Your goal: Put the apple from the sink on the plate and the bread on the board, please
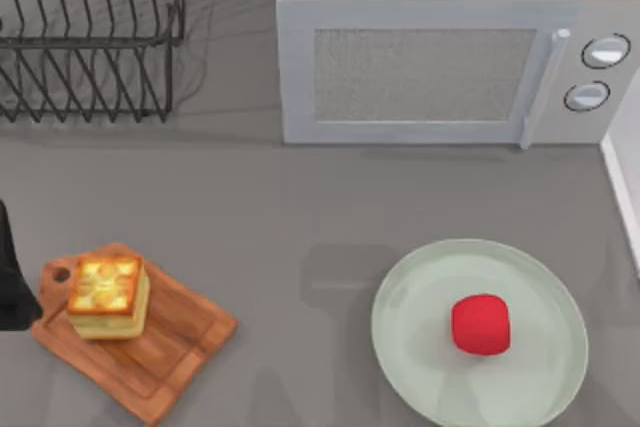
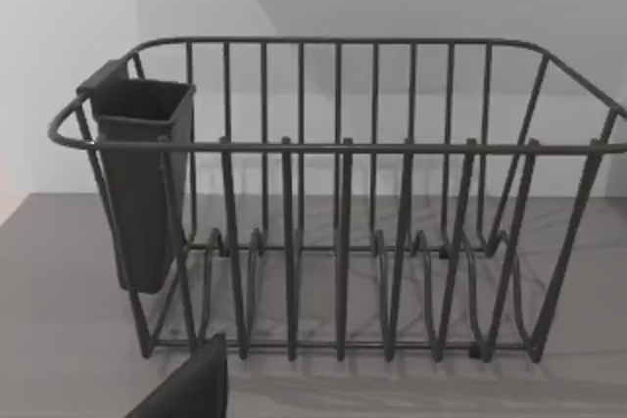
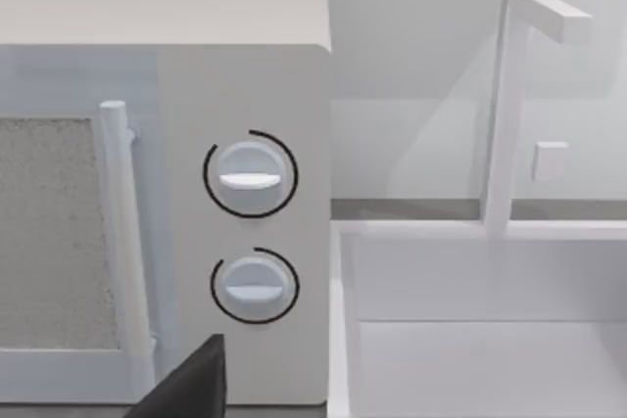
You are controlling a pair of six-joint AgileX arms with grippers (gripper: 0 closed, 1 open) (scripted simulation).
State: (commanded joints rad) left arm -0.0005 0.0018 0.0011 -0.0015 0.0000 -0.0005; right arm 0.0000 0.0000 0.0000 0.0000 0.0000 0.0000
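The red apple [image 1: 481, 324] rests on the pale green plate [image 1: 420, 287] at the front right of the table, at the plate's middle. On the brown wooden board [image 1: 170, 347] at the front left sits the toasted bread [image 1: 107, 296], near the handle end. My left arm [image 1: 10, 282] is parked at the table's left edge, just left of the board. A dark part of my left gripper [image 2: 186, 389] faces the dish rack. A dark part of my right gripper [image 3: 191, 384] faces the microwave and the white sink [image 3: 490, 340]. Neither holds anything that I can see.
A white microwave [image 1: 430, 57] stands at the back centre-right, its two knobs [image 3: 250, 178] facing front. A dark wire dish rack [image 1: 90, 37] with a cutlery cup [image 2: 142, 183] stands at the back left. The sink's rim [image 1: 622, 187] and tap [image 3: 509, 105] are at the right.
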